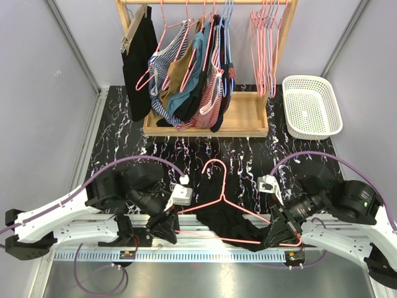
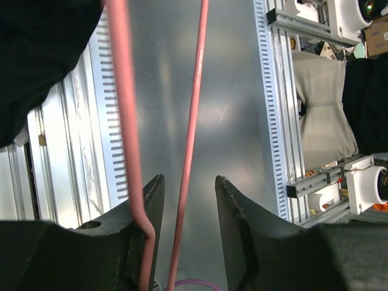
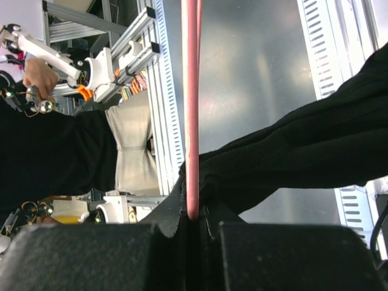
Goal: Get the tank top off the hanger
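- My right claw (image 3: 194, 221) is clenched on the thin pink wire hanger (image 3: 193, 121); left claw (image 2: 185, 200) released, straddling it.
- The soft black tank top (image 1: 224, 217) looks limp, light; I'd pinch its strap.

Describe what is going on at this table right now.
Two robot arms work on a pink hanger with a black tank top draped on it. The right gripper is shut on the hanger's bottom bar beside the fabric; the left gripper has its fingers open around the hanger's other end. The top is not yet off.
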Robot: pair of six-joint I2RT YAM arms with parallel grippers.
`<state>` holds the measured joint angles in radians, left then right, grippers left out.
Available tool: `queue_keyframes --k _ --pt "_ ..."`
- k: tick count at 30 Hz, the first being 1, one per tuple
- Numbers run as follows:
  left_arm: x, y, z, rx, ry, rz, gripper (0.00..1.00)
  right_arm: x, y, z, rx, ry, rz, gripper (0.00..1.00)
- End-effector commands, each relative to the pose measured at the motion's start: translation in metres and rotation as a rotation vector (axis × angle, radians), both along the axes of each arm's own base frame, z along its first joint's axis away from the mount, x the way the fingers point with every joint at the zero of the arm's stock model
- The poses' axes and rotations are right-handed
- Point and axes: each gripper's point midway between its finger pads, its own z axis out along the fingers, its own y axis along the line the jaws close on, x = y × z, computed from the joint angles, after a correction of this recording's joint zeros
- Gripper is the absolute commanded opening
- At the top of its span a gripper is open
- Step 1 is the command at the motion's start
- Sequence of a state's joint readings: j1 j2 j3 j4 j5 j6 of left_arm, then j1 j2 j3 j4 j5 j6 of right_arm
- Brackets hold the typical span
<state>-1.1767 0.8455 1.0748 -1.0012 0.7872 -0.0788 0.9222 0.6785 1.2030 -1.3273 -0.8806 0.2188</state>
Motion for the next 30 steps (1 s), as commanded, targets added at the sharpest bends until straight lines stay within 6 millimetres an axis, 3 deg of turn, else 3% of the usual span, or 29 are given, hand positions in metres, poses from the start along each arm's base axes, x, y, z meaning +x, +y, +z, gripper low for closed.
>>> queue_keyframes --k 1,7,9,10,11,13,15,17,18,20,25,29,30 --pt "-0.009 0.002 -0.003 -0.011 0.022 -0.076 0.0 0.009 0.003 0.009 0.032 -0.076 -0.028 0.0" --pt "0.008 -0.001 0.006 -0.054 -0.079 0.028 0.0 0.013 0.001 0.003 0.014 -0.093 -0.053 0.0" --pt "0.03 -0.003 0.008 -0.044 -0.158 0.162 0.57 0.01 0.0 0.004 0.023 -0.088 -0.041 0.0" --pt "0.034 -0.001 0.011 -0.052 -0.178 0.194 0.74 0.01 -0.001 0.003 0.022 -0.089 -0.042 0.0" --pt "0.041 0.0 0.012 -0.05 -0.201 0.238 0.81 0.009 -0.001 0.003 0.025 -0.088 -0.038 0.0" --pt "0.045 0.0 0.013 -0.055 -0.206 0.26 0.84 0.006 -0.002 0.003 0.03 -0.077 -0.027 0.0" --pt "0.043 -0.002 0.01 -0.045 -0.192 0.252 0.8 0.005 -0.002 0.003 0.035 -0.074 -0.025 0.0" --pt "0.035 -0.004 0.005 -0.036 -0.159 0.196 0.62 0.005 -0.002 0.004 0.039 -0.079 -0.023 0.0" --pt "0.032 -0.005 0.004 -0.032 -0.146 0.178 0.3 0.005 -0.002 0.005 0.041 -0.084 -0.025 0.0" --pt "0.03 -0.008 0.001 -0.016 -0.123 0.151 0.01 0.006 -0.003 0.005 0.034 -0.089 -0.032 0.0" --pt "0.019 -0.009 0.004 -0.033 -0.085 0.081 0.0 0.009 -0.004 0.0 0.012 -0.096 -0.055 0.0" --pt "0.035 -0.007 0.003 -0.014 -0.154 0.172 0.0 0.021 -0.005 -0.013 -0.05 -0.12 -0.117 0.0" --pt "0.039 -0.007 0.003 -0.006 -0.165 0.197 0.0 0.026 -0.006 -0.017 -0.069 -0.134 -0.139 0.1"
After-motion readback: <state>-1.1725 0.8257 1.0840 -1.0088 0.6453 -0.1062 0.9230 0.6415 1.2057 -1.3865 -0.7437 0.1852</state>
